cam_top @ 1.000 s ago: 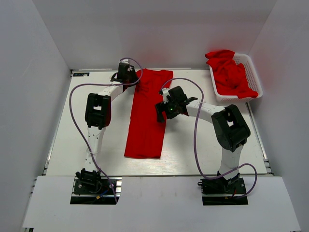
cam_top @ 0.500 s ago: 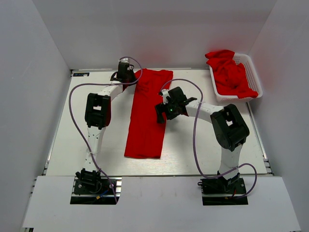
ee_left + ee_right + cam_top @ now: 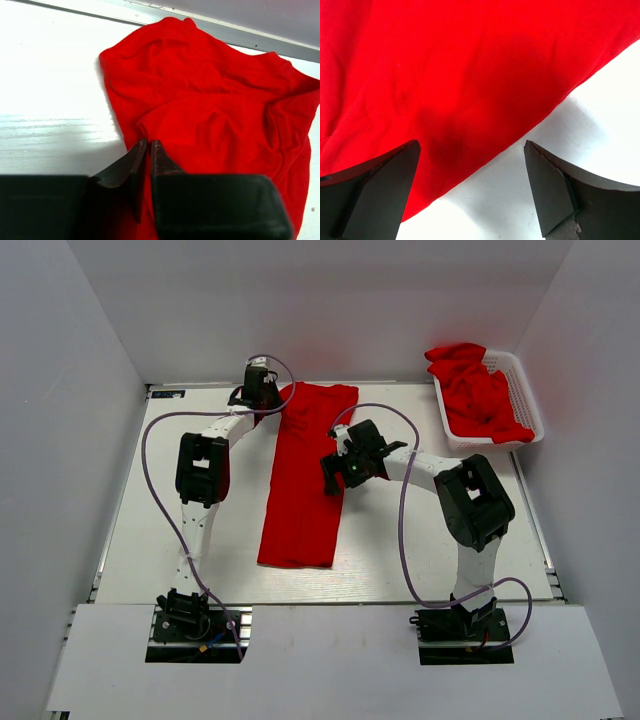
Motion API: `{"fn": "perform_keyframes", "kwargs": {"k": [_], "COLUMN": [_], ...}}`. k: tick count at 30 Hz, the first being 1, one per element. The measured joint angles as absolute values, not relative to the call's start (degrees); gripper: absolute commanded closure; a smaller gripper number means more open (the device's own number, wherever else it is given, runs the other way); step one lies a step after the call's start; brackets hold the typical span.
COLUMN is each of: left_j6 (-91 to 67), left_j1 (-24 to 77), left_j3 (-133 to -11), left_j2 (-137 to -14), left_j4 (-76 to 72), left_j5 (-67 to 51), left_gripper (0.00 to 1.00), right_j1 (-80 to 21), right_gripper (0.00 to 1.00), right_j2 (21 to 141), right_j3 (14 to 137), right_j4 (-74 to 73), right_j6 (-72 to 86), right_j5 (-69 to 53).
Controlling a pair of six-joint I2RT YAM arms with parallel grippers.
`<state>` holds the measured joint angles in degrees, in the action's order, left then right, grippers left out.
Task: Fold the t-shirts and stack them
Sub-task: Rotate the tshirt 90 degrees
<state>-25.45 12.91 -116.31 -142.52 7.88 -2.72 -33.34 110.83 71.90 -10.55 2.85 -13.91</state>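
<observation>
**Left pincer nipped on the far corner of a long red shirt, right pincer spread over its side edge**

The left gripper [image 3: 148,142] has its two dark fingers [image 3: 127,165] drawn almost together, leaving only a thin slit. A sliver of red cloth shows in that slit, so it is clenched on the edge of the t-shirt [image 3: 210,105]. Around the nip the cloth is rumpled: soft ridges run away from the fingers, and a hemmed edge curves along the left side against the white table [image 3: 50,75]. In the top view this gripper [image 3: 258,390] sits at the shirt's far left corner, close to the back wall.

The right gripper [image 3: 470,147] is released, its fingers [image 3: 385,185] set wide apart. Between them lie smooth red cloth and the shirt's edge, which runs slantwise, with bare table on the near right. A dark shadow falls on the cloth below the gap. From above, this gripper [image 3: 333,478] hangs over the shirt's right edge, about halfway along its length.

The t-shirt [image 3: 300,510] is plain bright red with no print. It lies as a long narrow strip in the middle of the table [image 3: 370,540], running from the far edge toward the arm bases, and its near end is cut square.

At the far right corner a white lattice basket [image 3: 525,375] holds a heap of more red t-shirts [image 3: 475,390], crumpled, with some spilling over its rim.
</observation>
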Motion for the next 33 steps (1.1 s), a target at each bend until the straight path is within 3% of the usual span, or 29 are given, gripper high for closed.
{"fn": "perform_keyframes", "kwargs": {"k": [7, 10, 12, 17, 18, 20, 27, 33], "left_j6": [-23.59, -22.87, -22.52, -21.54, -21.45, -21.26, -21.04, -21.08], "left_j1": [12.91, 12.91, 12.91, 12.91, 12.91, 12.91, 12.91, 12.91], "left_j3": [-116.86, -117.08, -117.19, -118.89, -119.13, -119.59, -119.63, -119.63], "left_j2": [-142.32, -142.08, -141.97, -141.97, -141.97, -141.97, -141.97, -141.97], "left_j4": [8.73, 9.13, 9.17, 9.72, 9.67, 9.58, 10.35, 10.39], "left_j5": [-2.72, -2.72, -2.74, -3.53, -3.75, -4.03, -4.25, -4.08], "left_gripper": [0.78, 0.86, 1.00, 1.00, 0.97, 0.79, 0.67, 0.64], "right_j1": [-33.34, -33.34, -33.34, -33.34, -33.34, -33.34, -33.34, -33.34], "right_gripper": [0.16, 0.16, 0.16, 0.16, 0.16, 0.16, 0.16, 0.16], "right_j2": [111.11, 111.11, 111.11, 111.11, 111.11, 111.11, 111.11, 111.13], "right_j3": [72.27, 72.34, 72.34, 72.34, 72.34, 72.34, 72.34, 72.34], "right_j4": [-10.59, -10.61, -10.61, -10.61, -10.61, -10.63, -10.66, -10.94], "right_j6": [2.81, 2.81, 2.81, 2.79, 2.76, 2.74, 2.63, 2.63], "right_j5": [-14.24, -14.37, -14.39, -14.39, -14.37, -14.35, -14.35, -14.35]}}
